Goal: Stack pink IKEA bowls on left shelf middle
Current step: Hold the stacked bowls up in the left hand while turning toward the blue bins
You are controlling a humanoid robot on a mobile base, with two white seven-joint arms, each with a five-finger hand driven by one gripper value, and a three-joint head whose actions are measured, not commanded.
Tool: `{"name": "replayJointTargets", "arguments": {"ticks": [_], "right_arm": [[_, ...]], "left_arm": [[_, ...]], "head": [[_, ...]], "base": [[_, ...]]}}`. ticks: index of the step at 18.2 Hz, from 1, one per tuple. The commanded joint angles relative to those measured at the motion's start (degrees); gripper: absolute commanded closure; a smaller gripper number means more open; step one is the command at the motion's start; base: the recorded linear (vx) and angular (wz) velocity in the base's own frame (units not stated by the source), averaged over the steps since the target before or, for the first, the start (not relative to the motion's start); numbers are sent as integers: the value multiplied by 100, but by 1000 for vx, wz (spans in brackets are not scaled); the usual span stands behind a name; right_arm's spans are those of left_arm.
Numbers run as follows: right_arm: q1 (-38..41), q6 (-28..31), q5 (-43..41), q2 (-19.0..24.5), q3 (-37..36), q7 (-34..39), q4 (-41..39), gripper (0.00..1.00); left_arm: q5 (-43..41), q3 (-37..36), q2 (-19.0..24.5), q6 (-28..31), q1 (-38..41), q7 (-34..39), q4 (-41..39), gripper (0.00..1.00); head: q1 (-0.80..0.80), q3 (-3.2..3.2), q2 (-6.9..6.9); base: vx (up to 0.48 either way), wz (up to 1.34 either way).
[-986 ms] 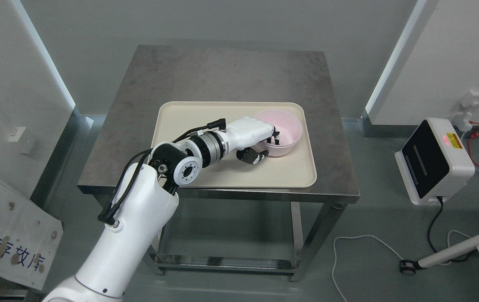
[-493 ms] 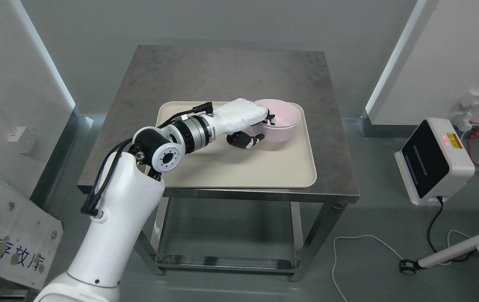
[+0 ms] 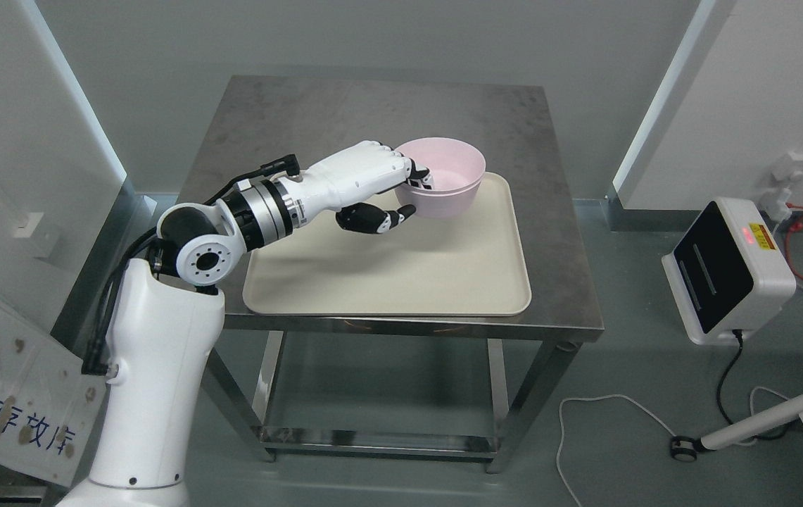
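Observation:
A pink bowl [image 3: 447, 176] hangs in the air above the far end of the cream tray [image 3: 401, 274], clear of its surface. My left hand [image 3: 408, 193] is shut on the bowl's near-left rim, with fingers [image 3: 419, 179] inside the bowl and the thumb [image 3: 380, 218] under its outer wall. The left arm comes in from the lower left and reaches over the tray. The right arm does not show. No shelf is in view.
The tray lies on a steel table [image 3: 373, 120] with a lower rack. A white and black device [image 3: 725, 271] with cables stands on the floor at right. A white board [image 3: 14, 401] leans at the lower left. Walls stand on both sides.
My left hand has lifted the pink bowl off the tray and carried it up and to the left. The arm has swung left with it.

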Motion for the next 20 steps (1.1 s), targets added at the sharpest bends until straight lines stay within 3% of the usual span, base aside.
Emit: {"name": "replayJointTargets", "arguments": {"ticks": [1, 6, 20], "right_arm": [[0, 5, 44, -100, -53, 2, 0, 0], [0, 5, 44, -100, -53, 2, 0, 0], [0, 5, 44, -100, -53, 2, 0, 0]], "left_arm": [[103, 900, 101, -286, 137, -8, -458, 99], [226, 900, 101, -980, 418, -17, -449, 98], [437, 979, 101, -1007, 585, -17, -449, 97]], "head": [[0, 0, 0], [0, 0, 0], [0, 0, 0]], "base": [[0, 0], [2, -5], [-51, -17]]}}
